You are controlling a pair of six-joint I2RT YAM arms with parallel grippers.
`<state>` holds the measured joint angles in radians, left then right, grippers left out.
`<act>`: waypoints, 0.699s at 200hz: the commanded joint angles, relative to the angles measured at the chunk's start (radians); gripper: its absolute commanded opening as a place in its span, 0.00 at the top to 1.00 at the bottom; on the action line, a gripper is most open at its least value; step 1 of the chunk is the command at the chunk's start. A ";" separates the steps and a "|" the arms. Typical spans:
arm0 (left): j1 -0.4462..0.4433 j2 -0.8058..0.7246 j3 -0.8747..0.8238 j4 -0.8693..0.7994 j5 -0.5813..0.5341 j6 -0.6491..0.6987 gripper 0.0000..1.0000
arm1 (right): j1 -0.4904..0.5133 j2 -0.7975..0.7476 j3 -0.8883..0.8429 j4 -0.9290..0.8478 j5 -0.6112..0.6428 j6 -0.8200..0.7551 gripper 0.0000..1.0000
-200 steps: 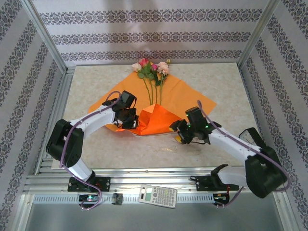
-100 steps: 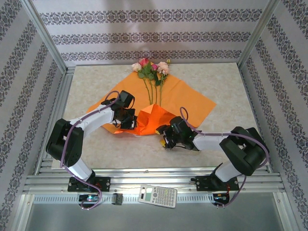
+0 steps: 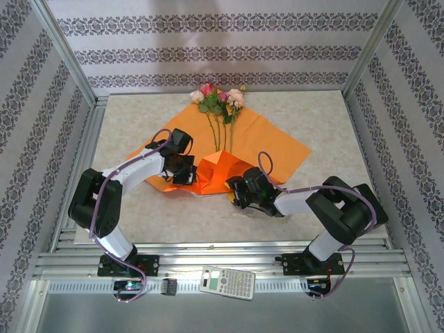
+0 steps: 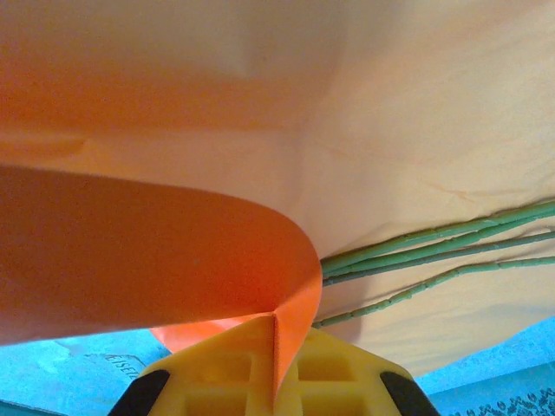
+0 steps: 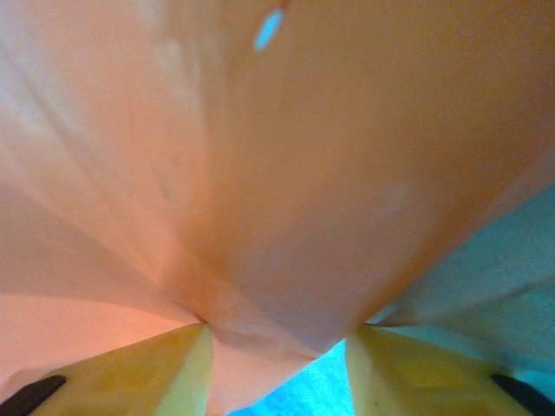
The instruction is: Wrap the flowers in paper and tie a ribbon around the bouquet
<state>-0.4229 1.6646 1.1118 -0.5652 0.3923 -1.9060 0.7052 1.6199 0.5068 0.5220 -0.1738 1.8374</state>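
The orange paper [image 3: 270, 142] lies spread as a diamond on the table. The flowers [image 3: 218, 97] rest on it, rose heads at the far corner and stems running toward me. My left gripper [image 3: 186, 177] is shut on a lifted fold of the paper's near left part. In the left wrist view its yellow fingers [image 4: 225, 364] pinch the orange paper [image 4: 173, 243], with the green stems [image 4: 434, 238] to the right. My right gripper [image 3: 236, 193] sits at the fold's near right edge. Its jaws [image 5: 277, 334] stand apart with paper [image 5: 303, 173] sagging into the gap. The ribbon is out of view.
A calculator [image 3: 227, 283] lies on the front rail between the arm bases. Aluminium frame posts and patterned walls close in the table [image 3: 139, 118] on three sides. Bare tabletop lies left, right and in front of the paper.
My right arm has swung left to the paper's near edge and its jaws have narrowed round the paper. The left gripper keeps its hold, barely moved.
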 commanded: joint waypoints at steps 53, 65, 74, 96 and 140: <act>0.043 -0.014 0.012 -0.024 -0.015 0.087 0.85 | 0.018 0.021 0.018 0.004 0.083 0.061 0.86; 0.048 -0.017 0.003 -0.022 -0.012 0.088 0.82 | 0.019 0.009 0.027 -0.012 0.084 0.066 0.90; 0.053 -0.014 0.000 -0.019 -0.004 0.091 0.81 | 0.021 0.001 0.031 -0.027 0.081 0.072 0.95; 0.068 -0.037 0.012 -0.026 -0.030 0.137 0.62 | 0.031 -0.019 0.032 -0.040 0.092 0.108 1.00; 0.067 -0.255 0.017 -0.260 -0.191 0.251 0.40 | 0.033 -0.060 0.062 -0.096 0.093 0.176 1.00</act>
<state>-0.3515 1.5677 1.1263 -0.6594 0.2905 -1.7340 0.7296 1.6001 0.5323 0.4740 -0.1097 1.9591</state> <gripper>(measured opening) 0.600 0.051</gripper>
